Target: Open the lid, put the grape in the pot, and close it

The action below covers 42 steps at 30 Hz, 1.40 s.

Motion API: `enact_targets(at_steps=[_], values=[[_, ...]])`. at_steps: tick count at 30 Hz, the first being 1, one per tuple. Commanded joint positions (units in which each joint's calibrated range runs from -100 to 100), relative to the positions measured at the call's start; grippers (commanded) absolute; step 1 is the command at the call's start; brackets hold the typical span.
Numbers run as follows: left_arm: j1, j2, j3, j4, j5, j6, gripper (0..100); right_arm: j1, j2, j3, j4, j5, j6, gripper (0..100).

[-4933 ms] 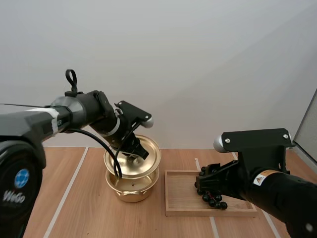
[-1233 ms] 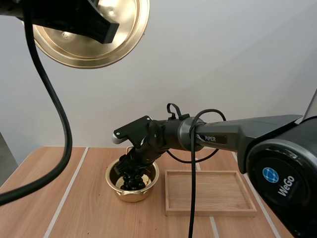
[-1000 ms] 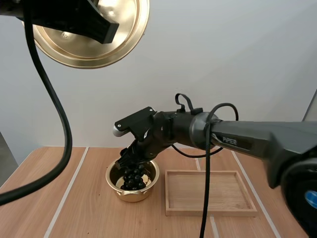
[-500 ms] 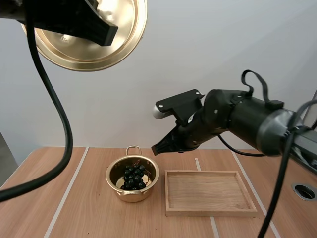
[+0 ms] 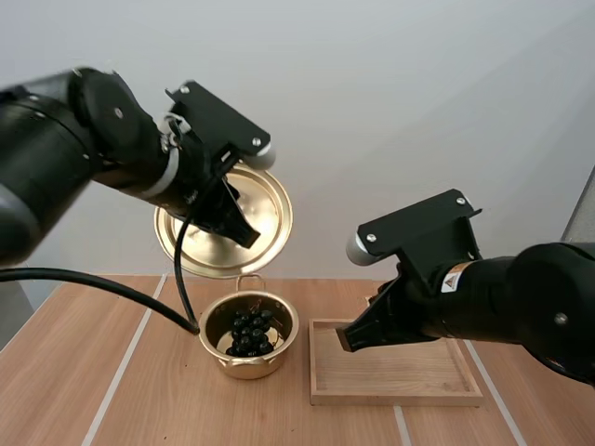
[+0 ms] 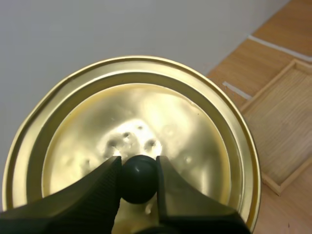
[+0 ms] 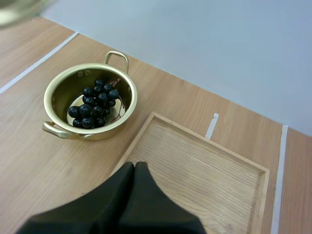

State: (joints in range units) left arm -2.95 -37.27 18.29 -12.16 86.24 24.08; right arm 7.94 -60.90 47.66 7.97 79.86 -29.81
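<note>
A brass pot [image 5: 249,365] stands open on the table with a bunch of dark grapes [image 5: 249,331] inside. Above and slightly behind it hangs the brass lid [image 5: 200,246], tilted, with my left gripper [image 5: 238,226] shut on its knob. The left wrist view has the black knob [image 6: 139,171] pinched between my left gripper [image 6: 139,165] fingers, against the lid [image 6: 146,112]. My right gripper [image 5: 345,342] hovers shut over the left end of the wooden tray [image 5: 418,368]. From the right wrist, its fingers [image 7: 127,171] lie together as one wedge, the pot [image 7: 92,132] and grapes [image 7: 95,102] beyond them.
The wooden tray [image 7: 204,170] lies just right of the pot, and its corner [image 6: 287,122] sits beyond the lid's edge. White lines cross the wooden tabletop [image 5: 102,390]. A plain wall stands behind the table.
My right gripper let the grapes go in the pot, shut, and drew back right to above the tray. My left arm brought the lid down from high up to above the pot.
</note>
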Motion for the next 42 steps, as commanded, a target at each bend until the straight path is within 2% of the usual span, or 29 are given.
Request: enact_targets(at_steps=[1, 6, 11, 15, 19, 27, 42], values=[[-0.19, 10.06, 6.98, -3.75, -8.18, 6.10, 0, -0.23, -5.50, 0.28, -0.16, 4.65, -0.39, 0], [-0.19, 20.65, 7.37, -3.75, -6.91, 6.96, 0, -0.23, -6.03, 0.28, -0.16, 10.15, -0.39, 0], [-0.19, 27.18, 7.37, -4.00, -7.08, 7.54, 0, -0.23, -6.03, 0.28, -0.16, 10.70, -0.39, 0], [-0.19, 31.63, 7.37, -6.84, -7.45, 9.45, 0, -0.23, -6.03, 0.28, -0.16, 10.70, -0.39, 0], [-0.19, 33.72, 8.07, -9.46, -8.94, 11.38, 0, -0.23, -6.03, 0.28, -0.58, 10.70, -0.39, 0], [-0.19, 35.68, 14.10, -9.62, -20.94, 14.22, 0, -0.23, -6.03, 0.28, -0.97, 10.53, -0.39, 0], [-0.19, 42.41, 14.89, -9.62, -21.97, 15.21, 0, -0.23, -6.03, 0.28, -0.97, 10.53, -0.39, 0]])
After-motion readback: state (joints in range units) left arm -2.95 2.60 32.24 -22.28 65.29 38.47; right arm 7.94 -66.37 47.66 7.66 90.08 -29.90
